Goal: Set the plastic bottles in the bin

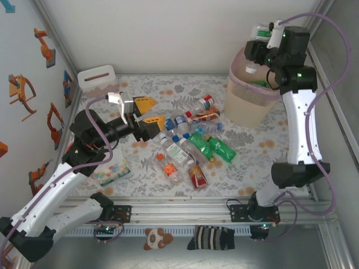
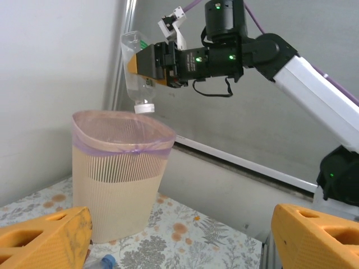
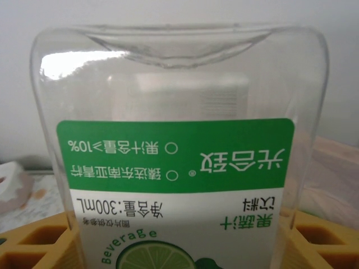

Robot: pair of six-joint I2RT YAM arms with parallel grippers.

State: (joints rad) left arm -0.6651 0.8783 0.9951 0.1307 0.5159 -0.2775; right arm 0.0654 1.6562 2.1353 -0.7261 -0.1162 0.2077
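Note:
My right gripper (image 1: 257, 53) hangs over the bin (image 1: 252, 98) and is shut on a clear plastic bottle (image 3: 179, 157) with a green lime label. The left wrist view shows that bottle (image 2: 134, 84) held cap down just above the bin's bagged rim (image 2: 120, 131). Several more plastic bottles (image 1: 188, 147), clear and green, lie in a heap on the floral table centre. My left gripper (image 1: 147, 112) hovers at the heap's left end, its orange fingers (image 2: 50, 235) spread wide with nothing between them.
A small white box with a slot (image 1: 96, 78) stands at the back left. A flat packet with coloured dots (image 1: 112, 171) lies under my left arm. A plush toy (image 1: 157, 238) and a striped sock (image 1: 210, 238) lie off the table's front edge.

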